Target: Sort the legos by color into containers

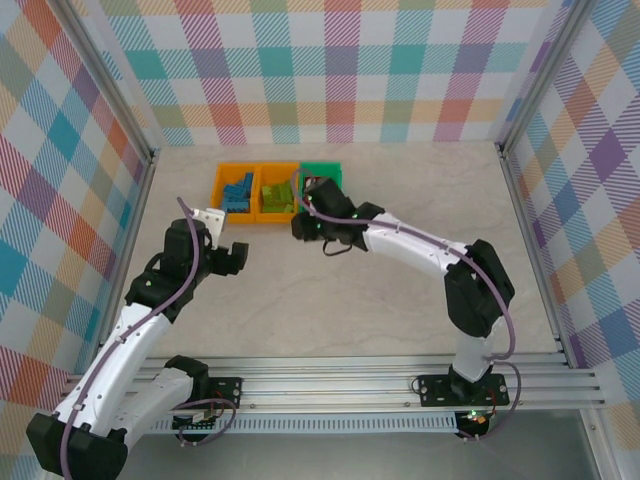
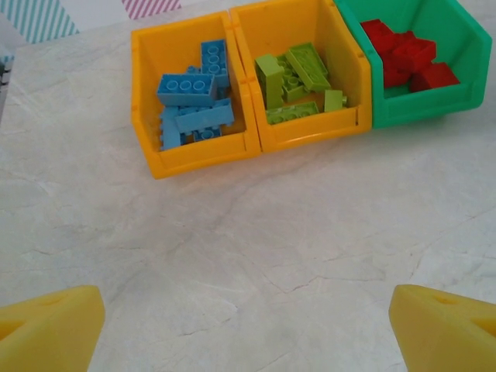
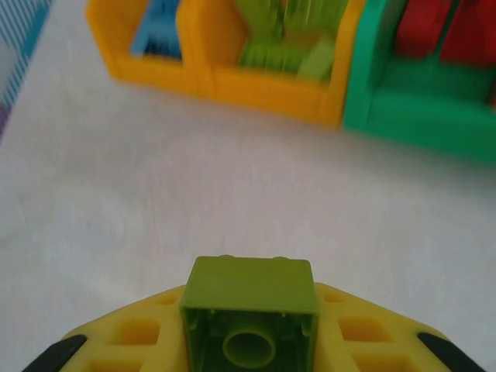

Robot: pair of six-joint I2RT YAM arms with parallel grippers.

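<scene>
Lime brick [image 3: 249, 291]: nearest the lens, hollow underside toward the camera, just short of the bin row.
Right gripper [image 3: 249, 345]: clamped on that brick, yellow fingers flanking it on both sides.
Left gripper [image 2: 248, 333]: spread wide, nothing between the yellow fingertips, well back from the bin row and facing it.
Table [image 2: 232, 232]: pale marbled top running up to the bin row.
Step in hand: delivery of one lime piece to the bin row; judged late in the sort, with every bin already stocked.
Next move: forward and a little left, over the middle bin's front wall, then fingers parted; red-filled neighbour to be avoided.
Bin row: three joined bins.
Left orange bin [image 2: 143, 116]: blue bricks [image 2: 186, 87], about six.
Middle orange bin [image 2: 310, 136]: lime bricks [image 2: 308, 63], about six, same colour as the carried piece.
Green bin [image 2: 411, 108]: red bricks [image 2: 411, 58], perhaps five; heap too merged for a firm count.
Bricks in a gripper: one.
</scene>
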